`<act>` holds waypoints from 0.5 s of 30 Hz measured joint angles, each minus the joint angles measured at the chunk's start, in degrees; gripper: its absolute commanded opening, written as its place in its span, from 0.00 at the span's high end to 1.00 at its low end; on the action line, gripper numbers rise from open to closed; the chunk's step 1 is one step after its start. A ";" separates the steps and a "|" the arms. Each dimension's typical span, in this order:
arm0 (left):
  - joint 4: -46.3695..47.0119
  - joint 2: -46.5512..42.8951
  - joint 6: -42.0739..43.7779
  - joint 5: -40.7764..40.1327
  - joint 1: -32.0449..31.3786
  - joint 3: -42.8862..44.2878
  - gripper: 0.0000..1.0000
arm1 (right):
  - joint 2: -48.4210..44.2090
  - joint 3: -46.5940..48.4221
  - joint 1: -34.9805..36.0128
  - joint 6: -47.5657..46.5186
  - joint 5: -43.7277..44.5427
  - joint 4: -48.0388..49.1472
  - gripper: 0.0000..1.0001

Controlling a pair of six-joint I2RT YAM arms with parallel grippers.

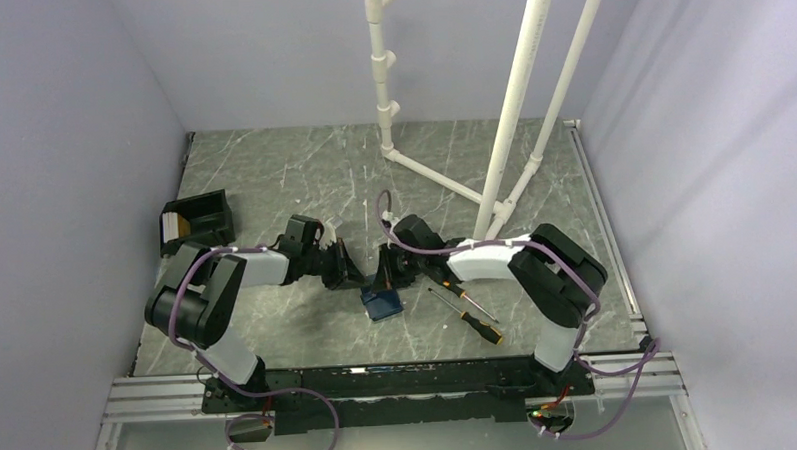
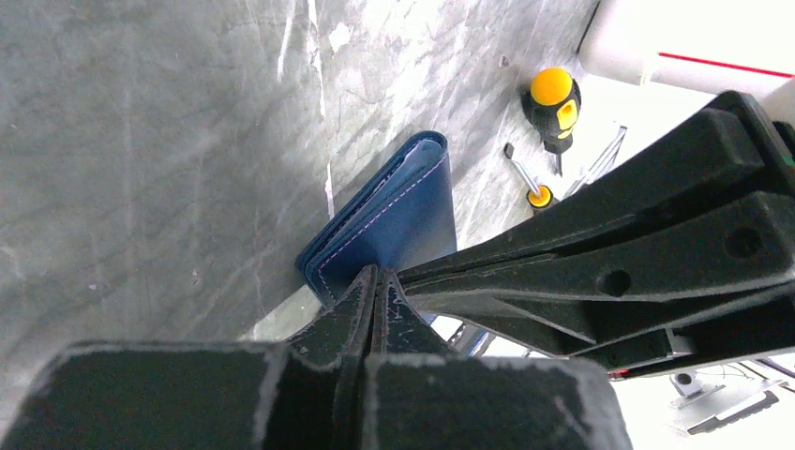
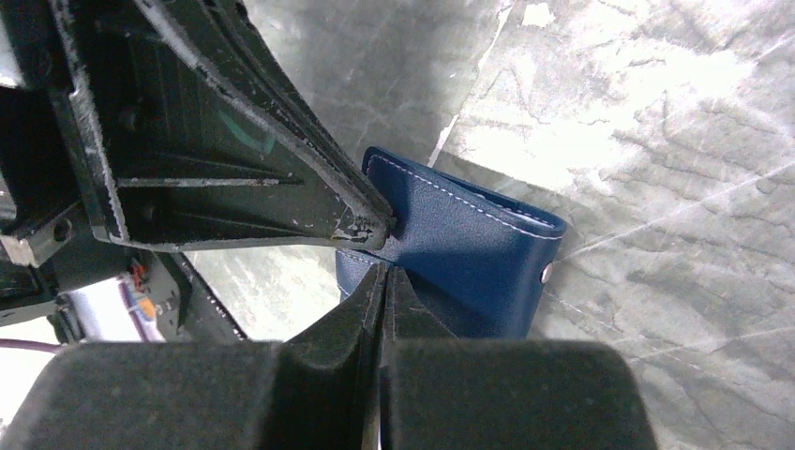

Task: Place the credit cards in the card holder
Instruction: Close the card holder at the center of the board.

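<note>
— Grey marbled counter (image 1: 273, 179), purple walls around it. Where is the card holder (image 1: 381, 304)?
— Near the front, folded, just left of two screwdrivers (image 1: 470, 315).
— And the arms?
— Both the left pincer (image 2: 375, 281) and the right pincer (image 3: 384, 281) have fingers pressed together, tips against the holder's edge. Whether either nips its cover, I cannot tell.

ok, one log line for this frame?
wallet: folded | left gripper: shut, tips at wallet edge | right gripper: shut, tips at wallet | grip on wallet: unconfirmed
</note>
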 measured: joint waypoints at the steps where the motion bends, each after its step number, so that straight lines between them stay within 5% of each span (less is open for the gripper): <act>1: -0.15 -0.04 0.02 0.00 0.02 0.00 1.00 | -0.59 -1.27 0.44 -0.22 1.07 2.05 1.00; 8: -1.33 -0.44 0.42 -0.02 0.02 0.00 1.00 | -3.23 -8.70 3.23 -2.34 7.85 14.97 1.00; 15: -4.20 -3.76 0.87 0.31 0.00 0.02 0.86 | -3.76 -12.61 4.26 -3.65 10.36 22.53 1.00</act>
